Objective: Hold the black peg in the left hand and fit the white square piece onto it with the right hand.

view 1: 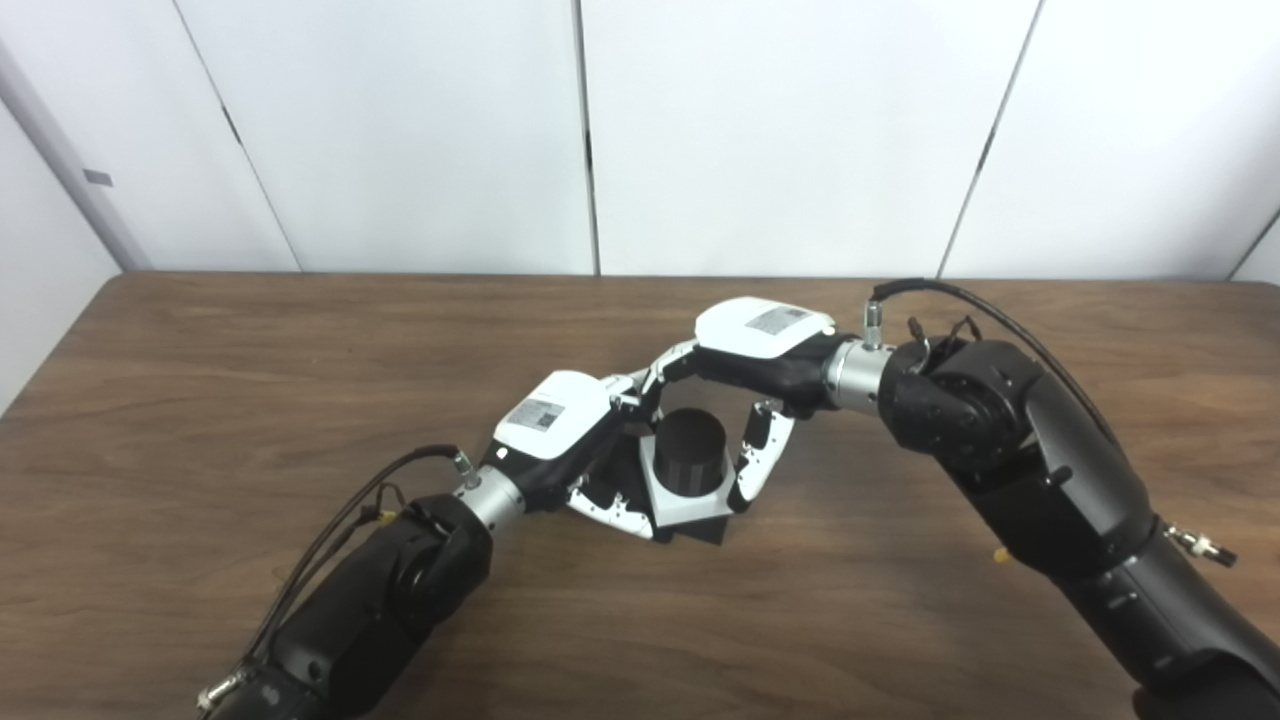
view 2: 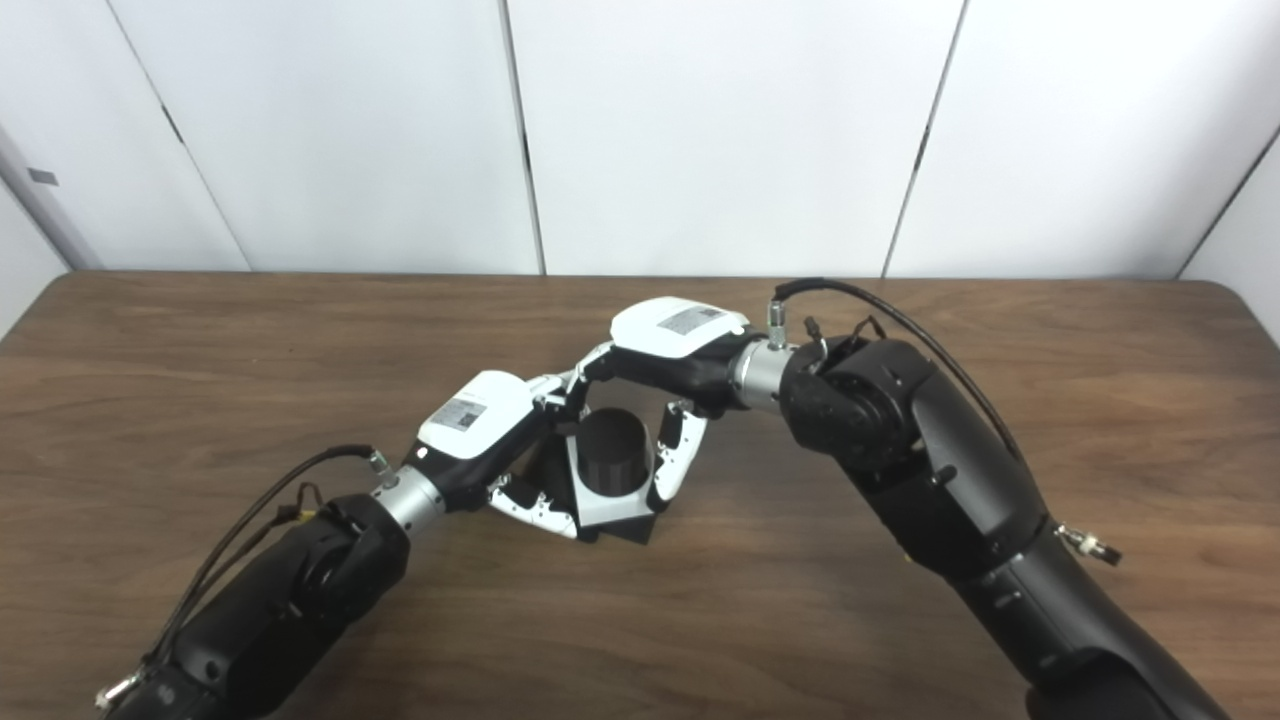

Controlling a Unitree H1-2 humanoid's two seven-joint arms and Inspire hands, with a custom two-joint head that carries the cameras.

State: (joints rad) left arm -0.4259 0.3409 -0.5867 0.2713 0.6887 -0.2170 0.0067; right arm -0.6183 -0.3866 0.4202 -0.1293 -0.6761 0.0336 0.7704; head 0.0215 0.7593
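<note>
My left hand [view 1: 560,430] gripped the black cylindrical peg's [view 1: 690,452] base at mid wooden table [view 1: 200,400]. The white square plastic piece [view 1: 685,505] sat around the peg, my right hand [view 1: 755,360] partly open around it. Right eye view showed the peg's black base [view 2: 630,532] more clearly.

No text, brand or number can be read anywhere in either view. The white back cover of the left hand [view 1: 553,415] carries a small grey printed label [view 1: 538,413], and the white back cover of the right hand [view 1: 765,327] carries a similar one [view 1: 778,319]; both labels are too small and blurred to make out a single character. A small grey plate [view 1: 97,177] sits on the far left wall strip, and it too shows no legible marking.
</note>
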